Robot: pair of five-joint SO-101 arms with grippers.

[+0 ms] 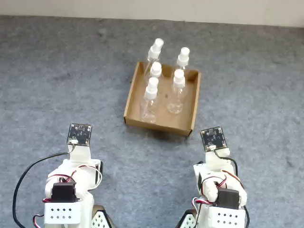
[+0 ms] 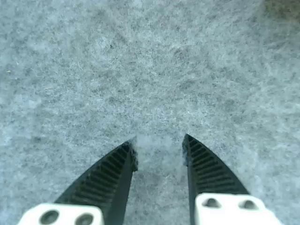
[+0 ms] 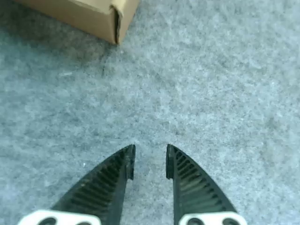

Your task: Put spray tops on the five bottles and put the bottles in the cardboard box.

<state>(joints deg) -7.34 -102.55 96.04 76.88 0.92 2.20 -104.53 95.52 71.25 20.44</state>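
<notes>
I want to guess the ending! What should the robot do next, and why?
Probably nothing more to grab; I'd call it finished. All five bottles seem to stand in the cardboard box with spray tops on, and the left gripper and right gripper are open, empty.

A robotics test bench, by the look of it — two small white arms [image 1: 71, 194] [image 1: 221, 197] with bare circuit-board cameras [image 1: 80, 134] and loose wires [image 1: 61, 178] (nothing cased in), on a table under grey felt-like carpet [image 1: 57, 71].
</notes>
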